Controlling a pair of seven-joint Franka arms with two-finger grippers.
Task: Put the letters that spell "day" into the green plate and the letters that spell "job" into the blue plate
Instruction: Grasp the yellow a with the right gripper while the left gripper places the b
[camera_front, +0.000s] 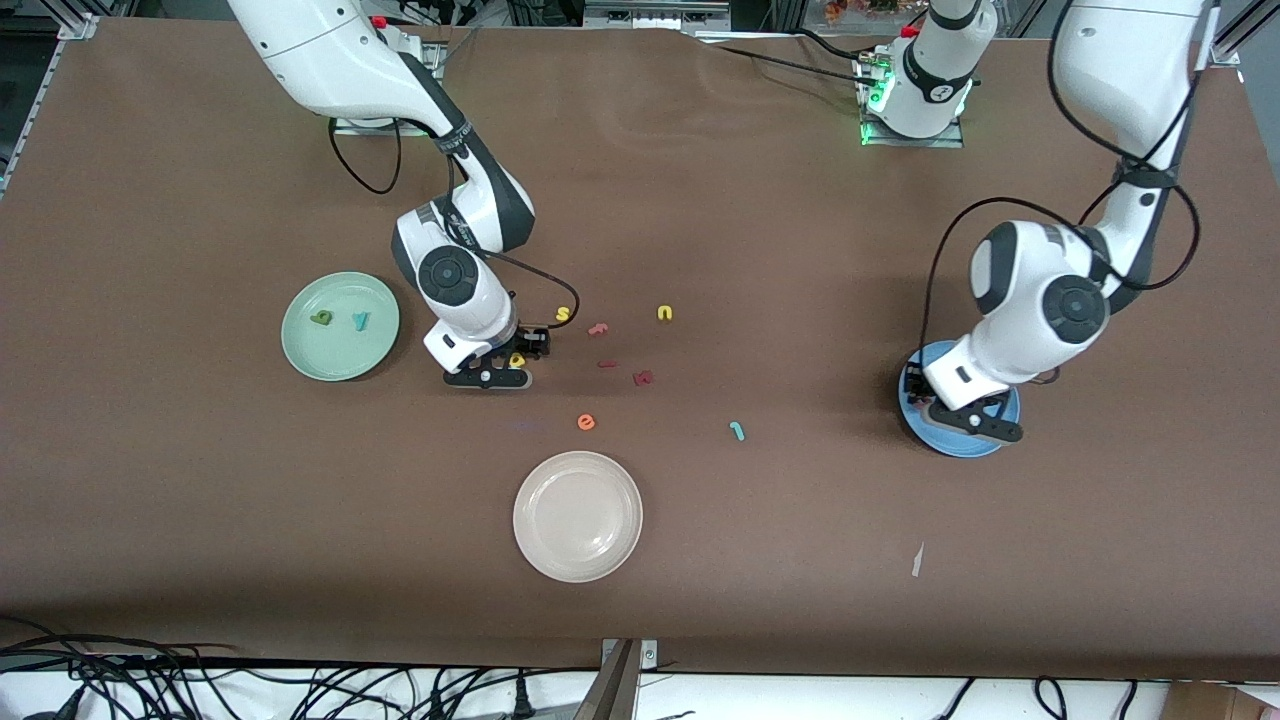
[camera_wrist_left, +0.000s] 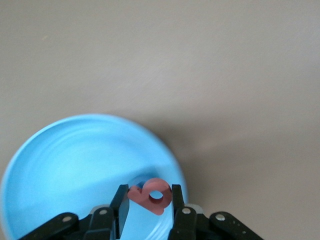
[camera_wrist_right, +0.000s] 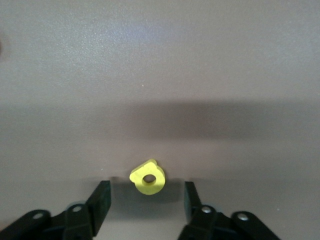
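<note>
The green plate (camera_front: 340, 327) lies toward the right arm's end of the table and holds a dark green letter (camera_front: 321, 317) and a teal "y" (camera_front: 360, 321). My right gripper (camera_front: 517, 362) (camera_wrist_right: 146, 186) is down at the table, open, one finger on each side of the yellow round-bowled letter (camera_front: 517, 360) (camera_wrist_right: 148, 177) with a gap on both sides. My left gripper (camera_front: 940, 405) (camera_wrist_left: 148, 189) hangs over the blue plate (camera_front: 965, 440) (camera_wrist_left: 75, 165), shut on the salmon-pink letter (camera_wrist_left: 152, 195). A teal "j" (camera_front: 737, 431) lies on the table between the plates.
A yellow "s" (camera_front: 563, 314), a yellow "u" (camera_front: 665, 313), three dark red letters (camera_front: 607, 363) and an orange "e" (camera_front: 586, 422) lie scattered mid-table. A cream-white plate (camera_front: 578, 515) sits nearer the front camera. A scrap of white tape (camera_front: 917, 560) lies on the cloth.
</note>
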